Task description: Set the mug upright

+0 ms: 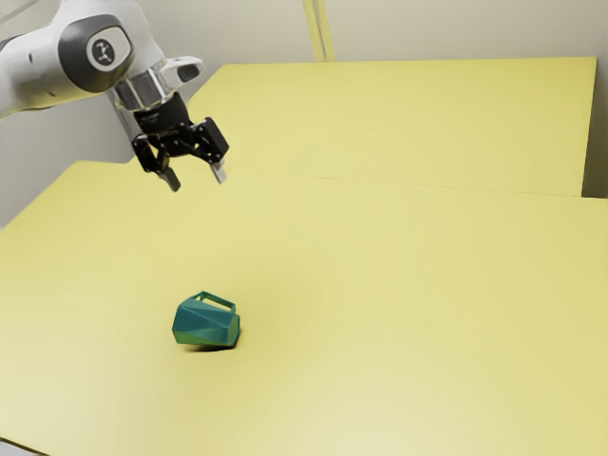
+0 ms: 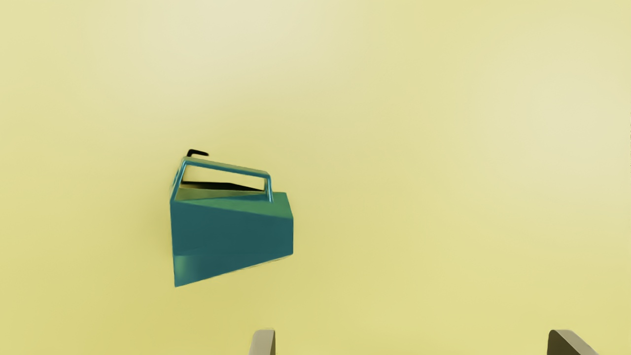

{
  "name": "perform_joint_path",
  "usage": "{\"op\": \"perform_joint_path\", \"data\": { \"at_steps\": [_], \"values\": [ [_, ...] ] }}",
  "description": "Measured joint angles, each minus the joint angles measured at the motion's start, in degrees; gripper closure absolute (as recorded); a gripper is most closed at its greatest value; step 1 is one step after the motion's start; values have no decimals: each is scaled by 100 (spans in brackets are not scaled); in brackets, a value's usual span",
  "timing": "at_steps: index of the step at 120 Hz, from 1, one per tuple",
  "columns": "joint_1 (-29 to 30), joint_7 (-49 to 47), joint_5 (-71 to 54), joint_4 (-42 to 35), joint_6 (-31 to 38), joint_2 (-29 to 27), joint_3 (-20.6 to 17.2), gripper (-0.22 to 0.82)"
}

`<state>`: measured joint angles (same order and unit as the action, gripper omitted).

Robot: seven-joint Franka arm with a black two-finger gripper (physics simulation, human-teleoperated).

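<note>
well below the fingers [image 1: 218, 173], the mug [image 1: 207, 324]

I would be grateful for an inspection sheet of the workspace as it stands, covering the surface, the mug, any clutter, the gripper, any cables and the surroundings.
Surface: yellow table, smooth, with a thin seam across it in the exterior view.
Job's things: teal mug lying on its side on the table, not yet upright; its handle is not trapped beneath it.
Clutter: nothing seen.
Gripper: open and raised above the table, apart from the mug, holding nothing.
Cables: nothing seen.
Surroundings: pale wall beyond the table.
</note>
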<state>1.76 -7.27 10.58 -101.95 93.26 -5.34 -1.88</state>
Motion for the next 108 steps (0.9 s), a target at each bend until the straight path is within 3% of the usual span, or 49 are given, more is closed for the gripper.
{"op": "perform_joint_path", "data": {
  "at_steps": [27,55,74,108],
  "values": [
    [497,206,566,-1416,296,-644,29,0],
    [1169,1543,1151,-2389,869,-835,38,0],
    [1705,2625,1605,-2817,1121,-758,44,0],
    [2362,4409,2408,-3055,1280,-51,47,0]
  ]
}}
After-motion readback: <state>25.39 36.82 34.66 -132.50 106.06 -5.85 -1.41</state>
